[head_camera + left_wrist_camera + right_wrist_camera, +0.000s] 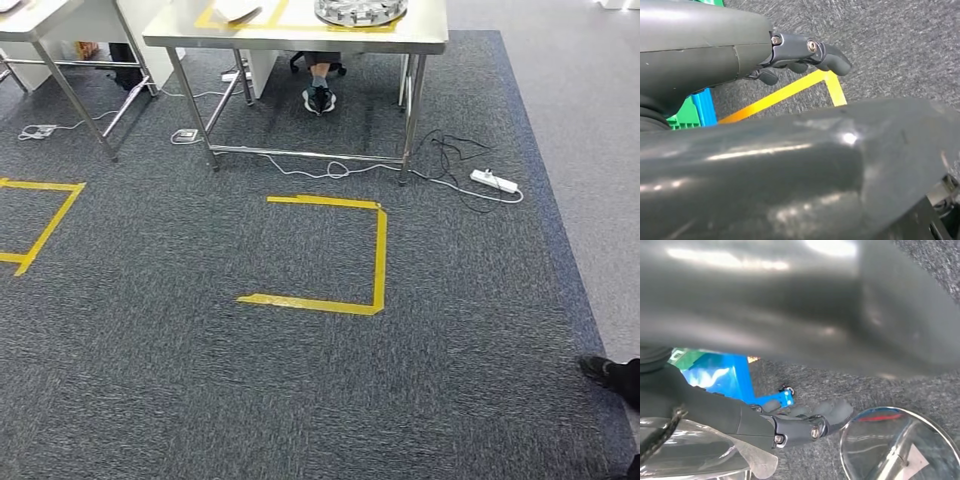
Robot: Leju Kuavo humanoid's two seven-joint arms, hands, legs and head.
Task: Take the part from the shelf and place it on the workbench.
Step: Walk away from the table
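Note:
At the top of the head view stands the steel workbench [423,40], its top marked with yellow tape. A round metal part [361,10] lies on it, cut off by the picture's edge. My left hand [806,52] hangs beside my body over the carpet, fingers loosely stretched and holding nothing. My right hand [806,420] hangs the same way, with nothing in its palm. Just past its fingertips, on the back side of the hand, is a shiny round metal thing [900,445]. Clear plastic film [696,455] shows by that wrist.
A yellow tape square [377,250] marks the grey carpet before the workbench, and another [45,225] lies at the left. Cables and a power strip [494,180] trail by the bench legs. A person's foot [319,98] is under the bench and a shoe [604,372] is at the right. Blue and green crates [696,112] sit near my legs.

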